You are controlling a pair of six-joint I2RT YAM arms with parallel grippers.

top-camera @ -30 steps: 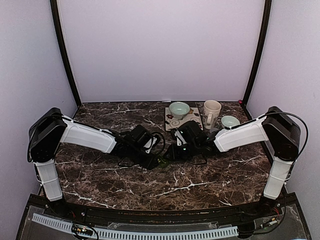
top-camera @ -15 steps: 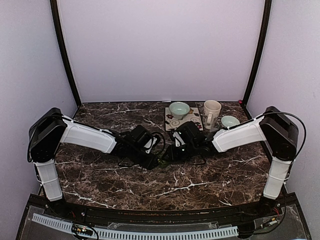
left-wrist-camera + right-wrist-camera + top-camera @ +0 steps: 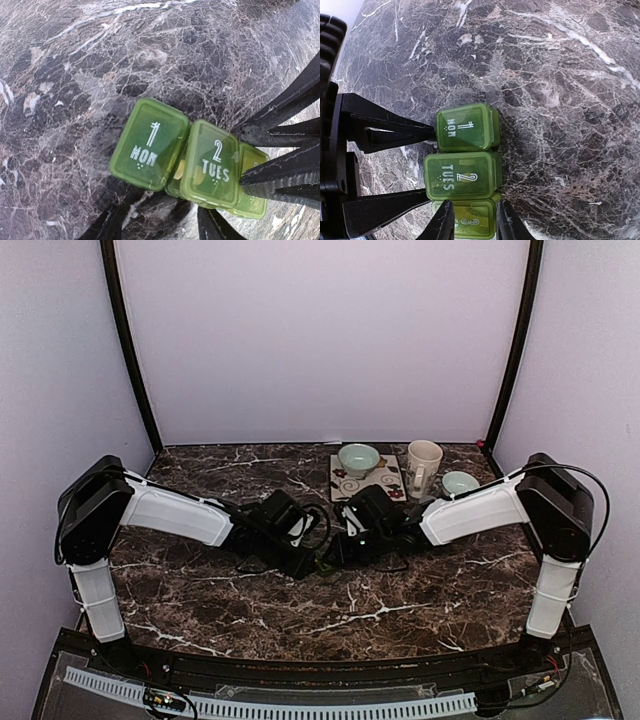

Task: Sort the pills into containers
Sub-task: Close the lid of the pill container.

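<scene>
The translucent green plastic pill organiser (image 3: 462, 165), a short strip of joined square compartments, lies flat near the middle of the table, between the two grippers. Three compartments show. Their lids are lettered in white "1 MON", "2 TUES" and "3", and the third is partly hidden.

The right gripper (image 3: 474, 204) clasps the strip at the third compartment, with one black finger against each side of it. The left gripper (image 3: 430, 165) comes in from the opposite side with its jaws spread. One fingertip touches the edge of the MON compartment and the other ends near the seam between TUES and the third, so it is pressed against the strip's long side and clasps nothing.

The table (image 3: 400, 610) is dark brown marble veined in white. At its back right are two pale green ceramic bowls. One bowl (image 3: 358, 457) sits on a single square patterned mat (image 3: 350, 485) and the other, smaller bowl (image 3: 460, 482) stands on the bare marble. One cream mug (image 3: 423, 465) is upright between them.

Plain lilac walls (image 3: 320, 340) close in three sides, with two black posts at the back corners. A white slotted strip (image 3: 270, 706) runs along the near edge, below the two arm bases.
</scene>
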